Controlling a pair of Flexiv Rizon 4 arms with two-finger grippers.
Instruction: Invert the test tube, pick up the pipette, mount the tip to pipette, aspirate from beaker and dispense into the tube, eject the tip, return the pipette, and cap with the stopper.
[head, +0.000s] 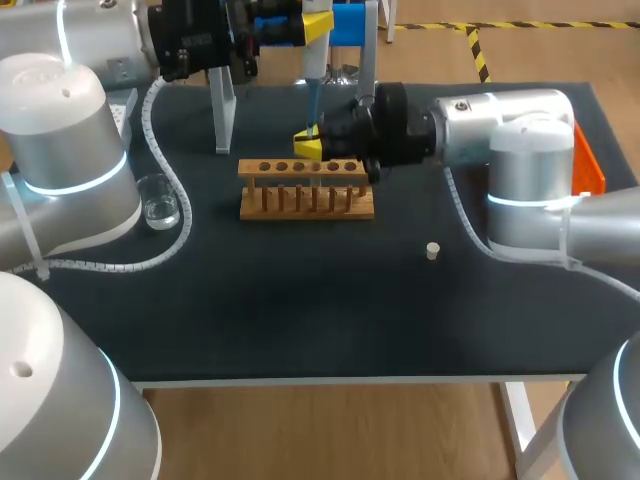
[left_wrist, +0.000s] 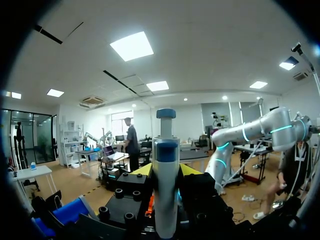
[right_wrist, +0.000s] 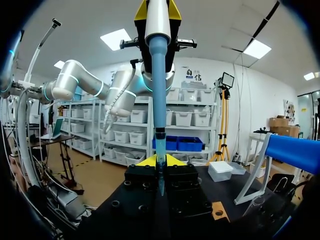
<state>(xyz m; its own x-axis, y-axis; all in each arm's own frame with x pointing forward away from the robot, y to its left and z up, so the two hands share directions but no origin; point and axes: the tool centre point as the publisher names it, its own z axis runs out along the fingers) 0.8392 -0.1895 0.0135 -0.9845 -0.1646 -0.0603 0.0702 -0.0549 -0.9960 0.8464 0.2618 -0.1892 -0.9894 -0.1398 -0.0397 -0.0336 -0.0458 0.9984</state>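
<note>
Nearest on the table the small white stopper stands alone toward the right, well apart from everything else. Further in on the left the glass beaker sits upright beside the left arm's cable, with clear liquid in its bottom. Beyond the middle stands the wooden rack, its row of holes facing up. Just behind the rack's top, the right gripper reaches in sideways from the right. In the right wrist view its yellow tips stand close together on a slim clear tube, one finger on each side, so it is gripping the tube upright. Straight above hangs the pipette, white in the body and blue lower down. It points down at the right gripper, and its narrow end meets the top of the tube between the fingers. How far it goes in I cannot tell. The left gripper is at the far edge of the table, level with the pipette's upper part. In the left wrist view its two fingers are clamped on the pipette's body from both sides, with the blue plunger cap rising ahead of them. Just to the right of that gripper, at the back of the table, is a blue stand on white legs.
</note>
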